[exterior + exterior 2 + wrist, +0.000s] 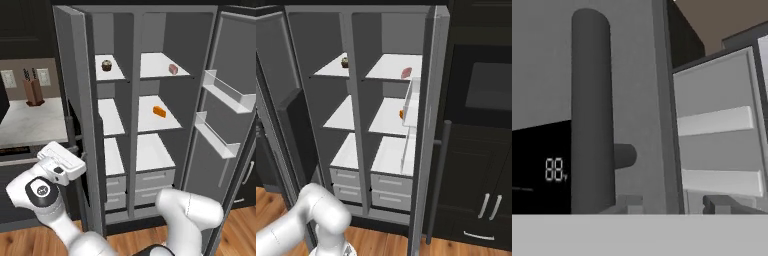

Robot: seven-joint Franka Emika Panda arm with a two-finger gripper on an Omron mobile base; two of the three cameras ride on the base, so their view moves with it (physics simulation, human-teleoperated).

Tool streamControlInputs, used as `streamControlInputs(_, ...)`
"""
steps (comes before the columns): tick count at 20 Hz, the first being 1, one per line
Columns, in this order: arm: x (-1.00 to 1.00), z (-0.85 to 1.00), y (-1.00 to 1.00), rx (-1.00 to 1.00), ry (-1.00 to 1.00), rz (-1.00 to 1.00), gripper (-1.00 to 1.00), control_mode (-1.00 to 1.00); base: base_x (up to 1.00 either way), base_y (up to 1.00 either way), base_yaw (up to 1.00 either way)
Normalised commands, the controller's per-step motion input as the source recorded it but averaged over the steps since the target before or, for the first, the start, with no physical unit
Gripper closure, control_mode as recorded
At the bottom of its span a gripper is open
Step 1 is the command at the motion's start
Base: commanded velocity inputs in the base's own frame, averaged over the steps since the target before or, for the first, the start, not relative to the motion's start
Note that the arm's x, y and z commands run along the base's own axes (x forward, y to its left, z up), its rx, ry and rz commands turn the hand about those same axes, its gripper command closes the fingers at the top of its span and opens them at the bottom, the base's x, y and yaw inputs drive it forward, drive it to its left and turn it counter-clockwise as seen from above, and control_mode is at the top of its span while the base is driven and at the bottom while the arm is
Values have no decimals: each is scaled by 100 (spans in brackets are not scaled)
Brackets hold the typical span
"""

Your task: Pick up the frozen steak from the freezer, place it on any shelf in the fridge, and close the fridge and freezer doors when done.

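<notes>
Here the fingers (674,205), spread apart, are mostly cut off beside the freezer door's bar handle (592,115).

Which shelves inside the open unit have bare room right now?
Bare: freezer's white middle shelf and bottom shelf; fridge's bottom white shelf. Partly taken: fridge's top shelf by the pinkish-red steak slab, its middle by the orange wedge, freezer's top by the dark brown cupcake.
</notes>
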Motion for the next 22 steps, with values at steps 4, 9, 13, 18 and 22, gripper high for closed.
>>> streamControlInputs(4,100,0,-100,3,-6,0,-100,-100,0,0,0)
streamControlInputs(9,100,0,-100,3,-5,0,-100,-100,0,0,0)
streamControlInputs(13,100,0,-100,3,-6,0,-100,-100,0,0,0)
streamControlInputs(18,93,0,-100,1,-14,0,-100,-100,0,0,0)
streamControlInputs(22,84,0,-100,0,-22,1,-100,-100,0,0,0)
